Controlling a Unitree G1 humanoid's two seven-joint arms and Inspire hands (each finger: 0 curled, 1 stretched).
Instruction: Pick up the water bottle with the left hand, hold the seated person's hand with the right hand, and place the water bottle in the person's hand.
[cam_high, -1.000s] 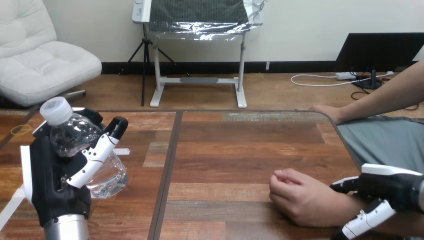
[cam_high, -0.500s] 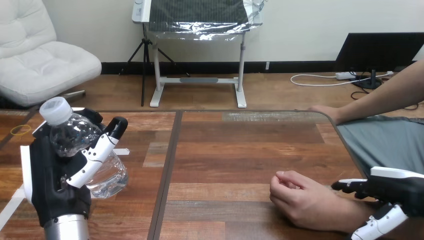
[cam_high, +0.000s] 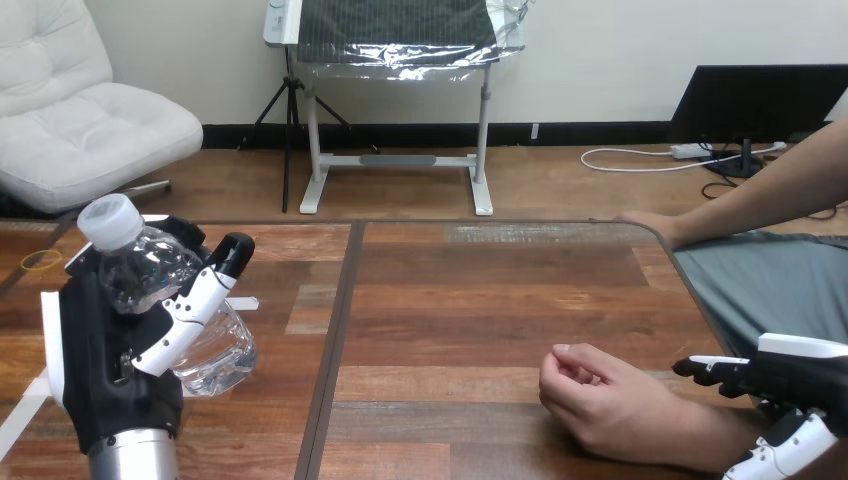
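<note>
A clear plastic water bottle (cam_high: 218, 358) with a white cap is held off the table at the left, tilted, cap toward the upper left. My left hand (cam_high: 100, 370) is shut on it, fingers curled over its body. The person's hand (cam_high: 600, 400) rests on the table at the lower right, loosely closed, holding nothing. My right hand (cam_high: 800, 375) hovers at the far lower right beside the person's forearm, fingers straight and thumb hanging down, not curled round the wrist. Whether it touches the forearm I cannot tell.
The person's other hand (cam_high: 650, 225) lies on the table's far right corner. A yellow rubber band (cam_high: 40, 260) sits at the far left, and white tape strips (cam_high: 20, 412) mark the left part. A dark seam (cam_high: 335, 350) runs down the table.
My right hand has drawn back to the right, away from the person's wrist, and its thumb has dropped lower. The bottle, my left hand and the person's hand have barely moved.
</note>
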